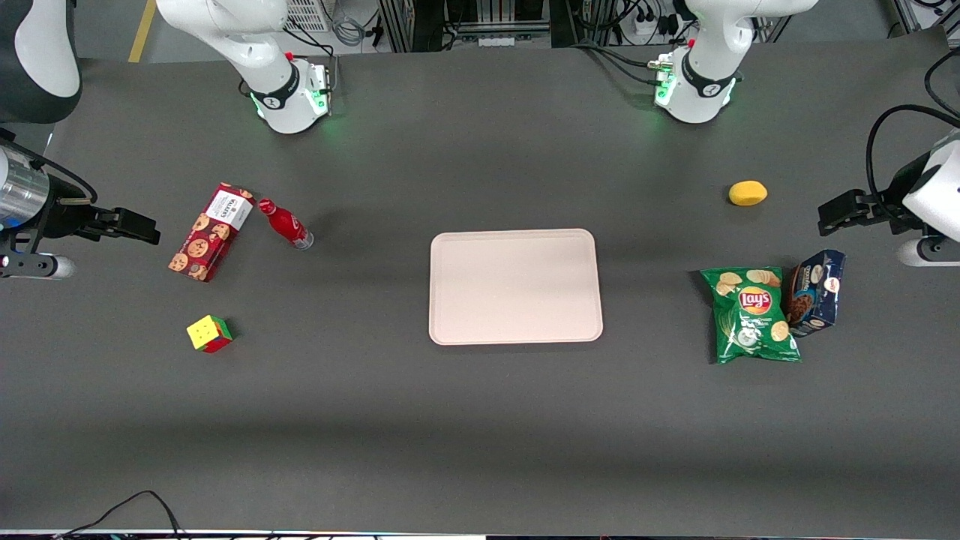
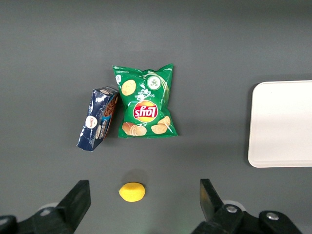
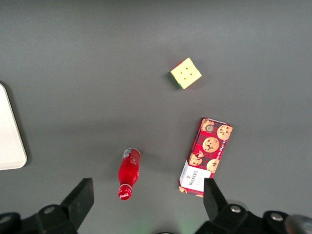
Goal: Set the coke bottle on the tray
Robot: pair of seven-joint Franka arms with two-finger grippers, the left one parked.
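Observation:
The coke bottle, small and red with a red cap and a clear base, appears to lie on its side on the dark table beside a red cookie box. The right wrist view looks down on the coke bottle from well above. The pale pinkish-beige tray lies bare at the middle of the table, and one rounded corner of the tray shows in the right wrist view. My gripper hovers open at the working arm's end, apart from the bottle. Nothing is between the fingers of the gripper.
A colour cube sits nearer the front camera than the cookie box. Toward the parked arm's end lie a green Lay's chips bag, a dark blue box beside it, and a yellow lemon.

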